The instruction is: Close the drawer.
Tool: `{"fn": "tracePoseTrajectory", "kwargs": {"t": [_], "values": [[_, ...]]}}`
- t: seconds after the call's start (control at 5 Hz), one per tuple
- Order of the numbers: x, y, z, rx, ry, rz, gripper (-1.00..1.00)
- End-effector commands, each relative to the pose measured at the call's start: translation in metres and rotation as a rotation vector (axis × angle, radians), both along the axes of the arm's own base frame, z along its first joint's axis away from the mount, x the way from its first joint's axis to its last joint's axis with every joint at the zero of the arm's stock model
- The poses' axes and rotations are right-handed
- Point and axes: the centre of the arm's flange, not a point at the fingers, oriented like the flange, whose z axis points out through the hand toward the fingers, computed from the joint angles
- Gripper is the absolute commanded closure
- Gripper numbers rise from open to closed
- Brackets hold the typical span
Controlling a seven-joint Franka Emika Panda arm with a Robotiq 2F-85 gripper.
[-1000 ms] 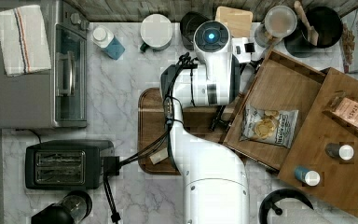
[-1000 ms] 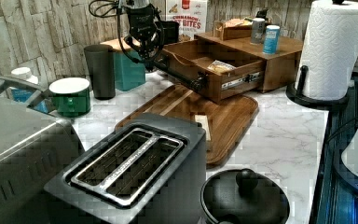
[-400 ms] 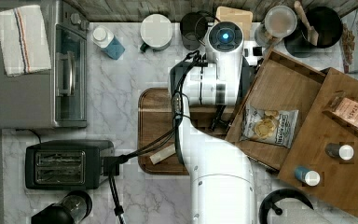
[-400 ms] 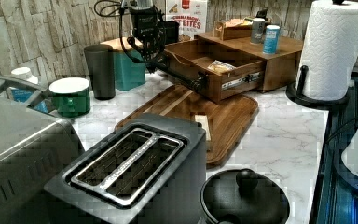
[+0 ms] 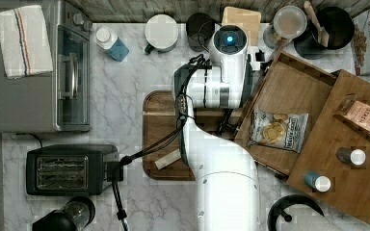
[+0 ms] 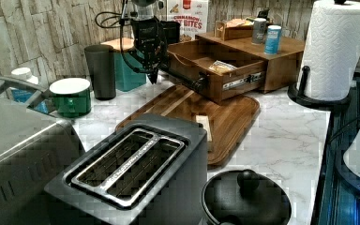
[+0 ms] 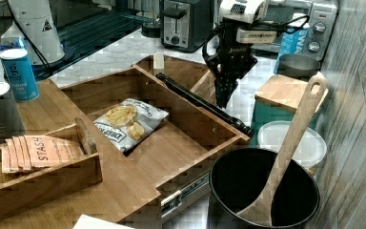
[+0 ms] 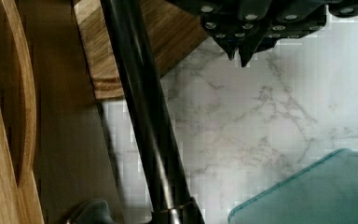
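The drawer [image 5: 294,86] is pulled out of its wooden cabinet [image 5: 337,159] and holds a bag of chips [image 5: 274,127]. A black bar handle [image 7: 200,102] runs along its front. My gripper [image 7: 221,100] hangs fingertips-down over the marble counter just outside the handle's far end, beside the bar and not around it. In the wrist view the gripper [image 8: 239,53] is shut with nothing in it, and the handle [image 8: 140,107] passes alongside. In the left view the gripper [image 6: 153,77] is left of the drawer's front [image 6: 211,89].
A dark cutting board [image 5: 161,134] lies in front of the drawer under my arm. A teal box with a wooden lid [image 7: 286,95], a dark cup [image 6: 101,70] and a black pot with a wooden spoon [image 7: 267,191] stand close by. Toaster [image 5: 70,168] and toaster oven [image 5: 38,91] are farther off.
My hand has shifted a little downward. The drawer has not moved.
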Motion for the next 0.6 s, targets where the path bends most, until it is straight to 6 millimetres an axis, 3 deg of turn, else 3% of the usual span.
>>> {"fn": "tracePoseTrajectory", "kwargs": {"t": [0.2,0.6], "values": [[-0.01,-0.054,0.065,-0.03,-0.075,0.123,1.0],[-0.043,-0.123,0.065,-0.002,-0.049,0.191,1.0]]}}
